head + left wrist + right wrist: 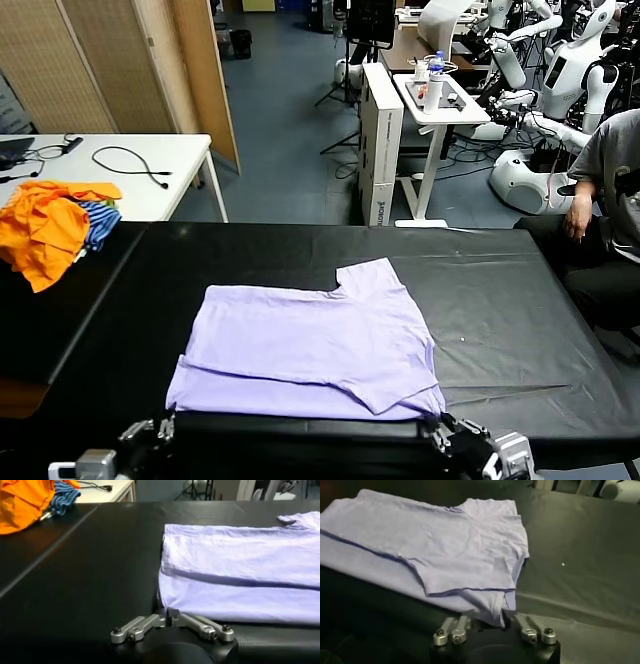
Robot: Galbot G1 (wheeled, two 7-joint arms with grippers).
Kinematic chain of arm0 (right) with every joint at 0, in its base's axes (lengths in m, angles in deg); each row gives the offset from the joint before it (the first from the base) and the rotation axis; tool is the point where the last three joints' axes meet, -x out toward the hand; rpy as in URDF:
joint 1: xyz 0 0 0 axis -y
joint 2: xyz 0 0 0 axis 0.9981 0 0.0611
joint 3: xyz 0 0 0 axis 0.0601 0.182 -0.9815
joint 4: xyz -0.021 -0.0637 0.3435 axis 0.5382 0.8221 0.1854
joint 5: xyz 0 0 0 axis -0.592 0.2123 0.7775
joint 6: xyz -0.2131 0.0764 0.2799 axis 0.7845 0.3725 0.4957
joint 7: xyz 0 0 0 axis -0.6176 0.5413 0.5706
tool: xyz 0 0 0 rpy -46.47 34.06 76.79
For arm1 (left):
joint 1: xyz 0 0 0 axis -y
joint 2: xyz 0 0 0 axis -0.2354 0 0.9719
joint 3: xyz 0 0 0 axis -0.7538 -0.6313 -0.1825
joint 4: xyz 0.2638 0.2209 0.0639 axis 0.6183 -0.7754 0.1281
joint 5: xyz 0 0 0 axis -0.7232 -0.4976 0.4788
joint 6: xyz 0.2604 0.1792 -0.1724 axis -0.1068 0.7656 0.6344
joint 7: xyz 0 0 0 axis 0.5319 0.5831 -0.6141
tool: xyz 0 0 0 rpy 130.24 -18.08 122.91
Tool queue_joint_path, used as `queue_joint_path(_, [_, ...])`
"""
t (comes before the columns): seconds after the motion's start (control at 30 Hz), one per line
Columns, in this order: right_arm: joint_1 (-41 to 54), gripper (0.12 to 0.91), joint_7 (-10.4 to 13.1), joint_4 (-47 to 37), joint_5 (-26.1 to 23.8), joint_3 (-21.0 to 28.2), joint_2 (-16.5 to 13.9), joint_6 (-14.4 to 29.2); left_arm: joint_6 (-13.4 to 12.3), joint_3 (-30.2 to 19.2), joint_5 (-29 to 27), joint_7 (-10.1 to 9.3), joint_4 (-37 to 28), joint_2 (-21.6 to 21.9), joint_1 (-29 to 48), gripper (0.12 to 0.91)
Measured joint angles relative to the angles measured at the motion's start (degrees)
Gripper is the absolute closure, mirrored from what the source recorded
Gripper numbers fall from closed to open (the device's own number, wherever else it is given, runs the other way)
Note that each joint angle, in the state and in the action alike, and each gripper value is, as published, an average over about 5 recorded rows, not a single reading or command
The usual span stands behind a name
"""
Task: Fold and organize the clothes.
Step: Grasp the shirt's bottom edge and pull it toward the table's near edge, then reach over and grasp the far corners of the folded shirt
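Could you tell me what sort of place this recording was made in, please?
Most likely a robotics lab. White humanoid robots stand in the background by a white cart with bottles, and the T-shirt lies on a black worktable before both grippers.

Head view: the bottom frame edge cuts off the left end effector (100, 462) and the right end effector (490, 455). The T-shirt (310, 345) has its near side in plain view along the table's front edge. At upper left, the orange garments (45, 225) cover most of the blue-striped cloth (98, 222). The right edge crops the seated person (610, 200).
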Motion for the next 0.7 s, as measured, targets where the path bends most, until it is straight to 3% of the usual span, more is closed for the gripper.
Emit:
queue_joint_path(0.07, [1.0, 0.12, 0.1, 0.6, 2.5, -1.5, -0.2, 0.0, 0.4, 1.0, 1.7, 0.58, 0.7, 0.0, 0.6, 0.181])
queue_joint_path(0.17, [4.7, 0.119, 0.7, -0.1, 7.1, -2.9, -1.2, 0.0, 1.2, 2.2, 3.9, 1.58, 1.3, 0.7, 2.5, 0.131])
queue_joint_path(0.27, [10.4, 0.118, 1.7, -2.8, 11.6, -2.7, -2.7, 0.0, 2.5, 2.2, 5.9, 1.97, 0.6, 2.0, 6.0, 0.124])
queue_joint_path(0.43, [22.4, 0.118, 3.7, -9.8, 17.7, -0.1, -5.3, 0.0, 6.4, 0.1, 11.2, 0.51, -2.6, 5.1, 14.2, 0.123])
queue_joint_path(0.7, [38.4, 0.118, 6.3, -21.5, 21.1, 6.7, -7.7, 0.0, 10.9, -4.1, 21.4, -1.33, -9.7, 10.2, 27.3, 0.123])
